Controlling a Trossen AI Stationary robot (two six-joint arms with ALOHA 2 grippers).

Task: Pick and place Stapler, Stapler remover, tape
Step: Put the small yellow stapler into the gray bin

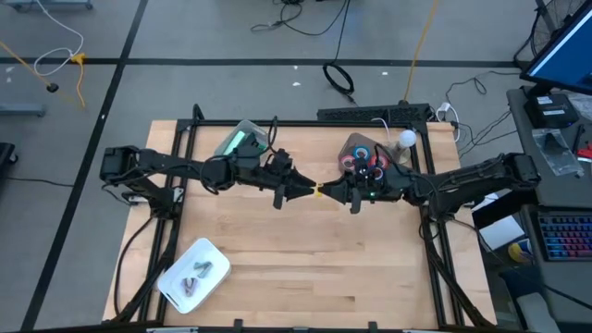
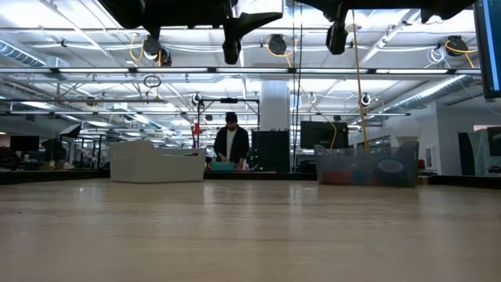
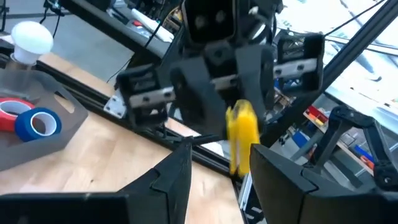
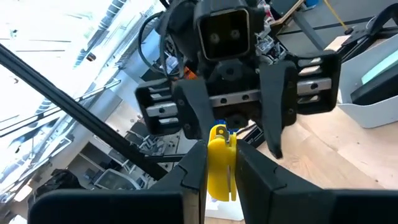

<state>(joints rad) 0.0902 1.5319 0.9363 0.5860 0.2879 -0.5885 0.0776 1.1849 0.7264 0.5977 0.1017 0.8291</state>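
Observation:
Above the table's middle my two grippers face each other, tip to tip. My right gripper (image 1: pixel 327 191) (image 4: pixel 219 168) is shut on a small yellow object (image 4: pixel 220 163) (image 3: pixel 241 134) (image 1: pixel 319 191); whether it is the stapler or the stapler remover I cannot tell. My left gripper (image 1: pixel 308 189) (image 3: pixel 224 180) is open, its fingers level on either side of the yellow object's free end without touching it. Red and blue tape rolls (image 3: pixel 30 118) (image 1: pixel 363 165) lie flat in a dark grey tray (image 3: pixel 62 127) at the table's far right. My right gripper pinches the yellow object's two flat sides (image 4: pixel 211 167) between its two fingers. The fingers come level from the table's right side. The object sticks out past the fingertips toward my left gripper, high above the table and clear of everything.
A white tray (image 1: pixel 217 252) with small grey items lies at the near left. A white and green bin (image 1: pixel 242 141) stands at the far left. A white bulb (image 1: pixel 405 139) stands beside the tape tray. Bare wood lies below both grippers. A person (image 2: pixel 232 142) stands far behind the table.

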